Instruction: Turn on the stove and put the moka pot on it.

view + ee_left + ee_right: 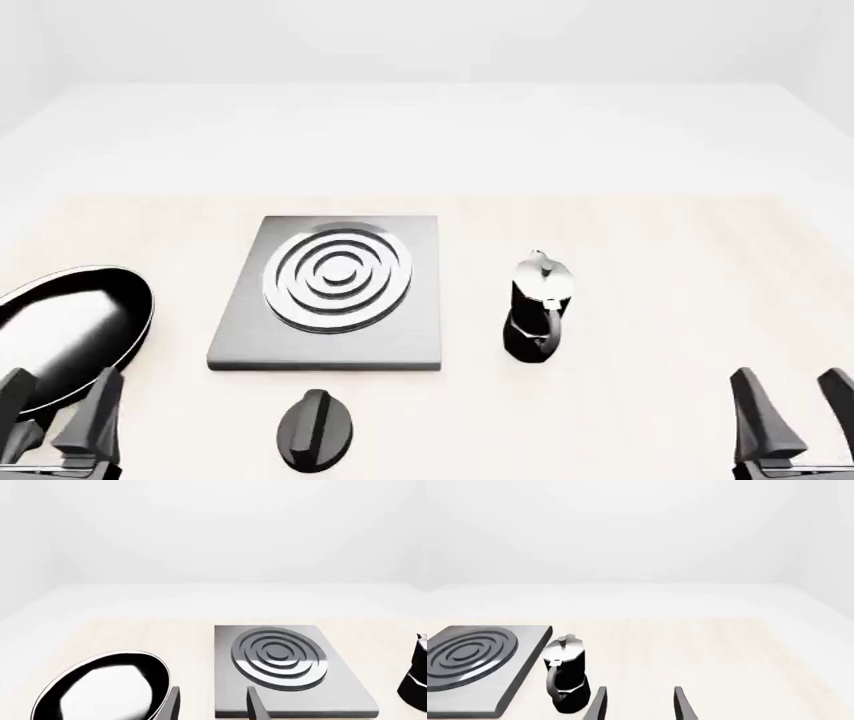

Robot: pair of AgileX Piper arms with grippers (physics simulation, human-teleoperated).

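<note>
The stove [334, 300] is a flat dark-grey slab with silver-white rings, lying left of the table's middle; it also shows in the wrist views [293, 675] [474, 665]. Its black knob [316, 430] sits apart, just in front of the slab. The moka pot [539, 306] stands upright to the right of the slab, black with a silver lid [565, 680]. My left gripper [56, 405] is open at the front left, near the pan. Open as well, my right gripper [790, 408] hangs at the front right, well away from the pot.
A glossy black frying pan [67, 335] lies at the left edge, close to my left gripper, and fills part of the left wrist view [103, 687]. The light wooden table [667, 250] ends at a white surround.
</note>
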